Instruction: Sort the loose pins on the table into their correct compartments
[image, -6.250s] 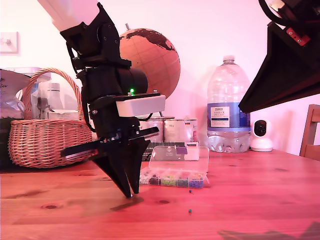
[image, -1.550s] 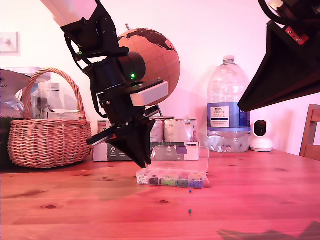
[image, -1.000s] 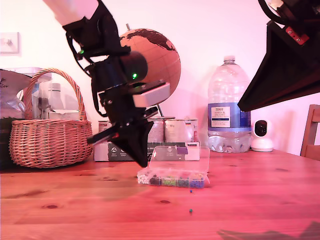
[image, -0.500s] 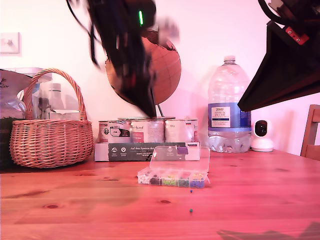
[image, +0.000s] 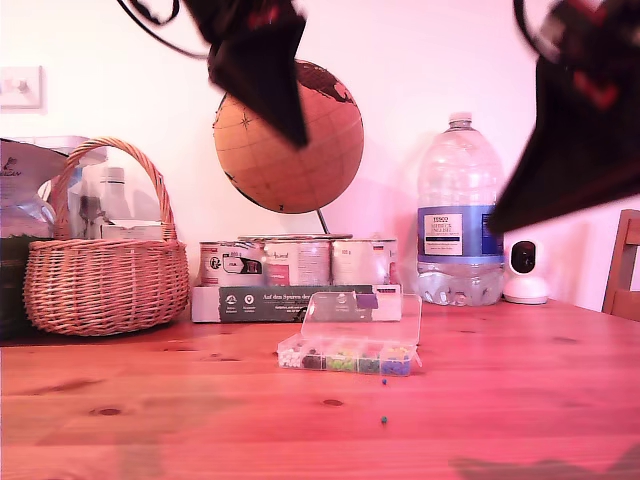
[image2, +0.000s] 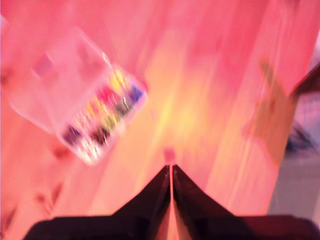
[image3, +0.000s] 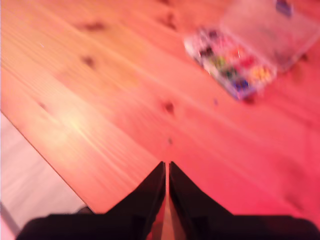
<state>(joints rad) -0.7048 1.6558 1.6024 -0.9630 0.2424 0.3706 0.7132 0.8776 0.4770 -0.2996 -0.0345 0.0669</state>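
Observation:
The clear organiser box (image: 350, 355) lies on the wooden table (image: 150, 430) with its lid open; coloured pins fill its compartments. In front of it lies a dark green loose pin (image: 383, 420), also seen as a dot (image3: 170, 141). A second dark dot (image3: 215, 102) lies closer to the box (image3: 235, 65). White pins show in the box's end compartment. My first gripper (image: 298, 138) hangs high at the exterior view's upper left, shut (image2: 171, 167), with the box (image2: 100, 120) far below it. My second gripper (image3: 166, 164) is shut, high over the table's front; its arm (image: 585, 140) fills the exterior view's upper right.
Behind the box stand a tray of tins (image: 290, 300), a globe (image: 290, 160), a wicker basket (image: 100, 280) at the exterior view's left, a large water bottle (image: 457, 220) and a small white camera (image: 523, 272). A chair (image: 623, 265) stands at the exterior view's right.
My first gripper was low at the table, swung over the box, then rose fast to the top of the exterior view. The second arm now shows motion blur. The pin in front has not moved.

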